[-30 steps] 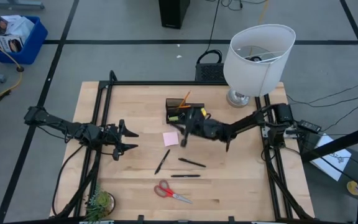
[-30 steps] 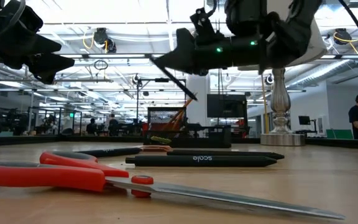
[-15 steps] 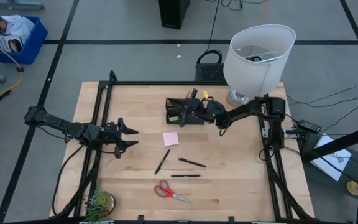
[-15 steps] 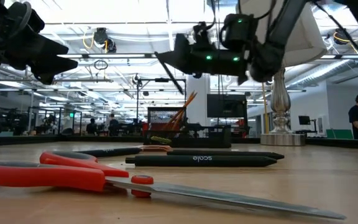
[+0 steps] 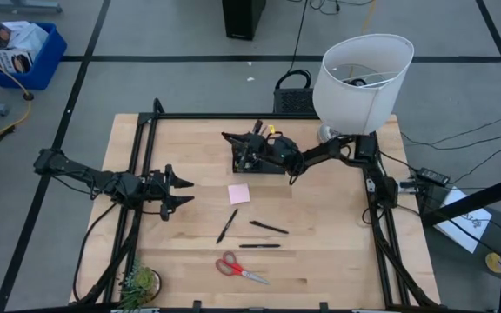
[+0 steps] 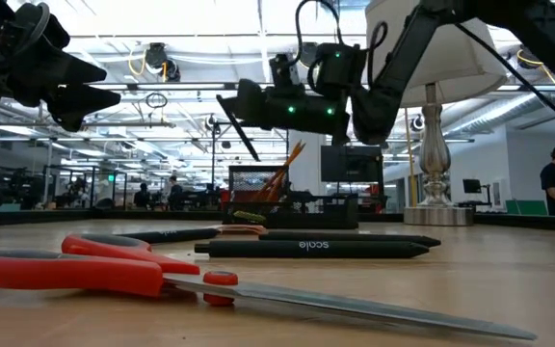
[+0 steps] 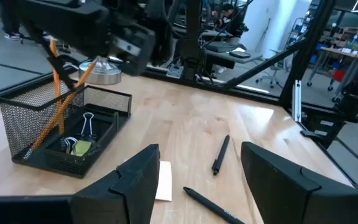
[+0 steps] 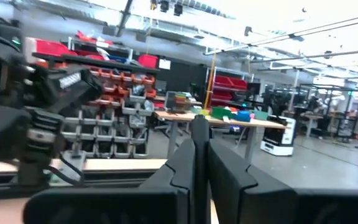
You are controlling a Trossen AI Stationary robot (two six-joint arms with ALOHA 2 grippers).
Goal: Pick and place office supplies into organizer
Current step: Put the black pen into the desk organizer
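Note:
My right gripper [image 5: 242,143] hovers over the black mesh organizer [image 5: 256,158] at the table's far middle, shut on a thin black pen [image 6: 241,133]. Orange pencils [image 7: 59,93] stand in the organizer's cup, and clips lie in its tray. On the table lie a pink sticky-note pad [image 5: 239,193], three black pens [image 5: 227,225] [image 5: 269,227] [image 5: 259,246] and red-handled scissors [image 5: 240,268]. Over the table's left side my left gripper [image 5: 181,193] waits, open and holding nothing. My right gripper pinches the pen's shaft [image 8: 199,127] between its two fingers, which point roughly level toward the table's left side. The pen lies across the fingers and slants down below them [image 6: 249,149]. It is lifted clear, above the organizer.
A big white lamp [image 5: 361,78] stands at the far right corner, close to my right arm. A small green plant [image 5: 139,283] sits at the near left corner. Black rails [image 5: 142,174] frame the table's sides.
My right gripper has carried the pen from above the sticky-note pad toward the table's far edge and then left, and now stands over the organizer. It stays shut on the pen. My left gripper has kept its place.

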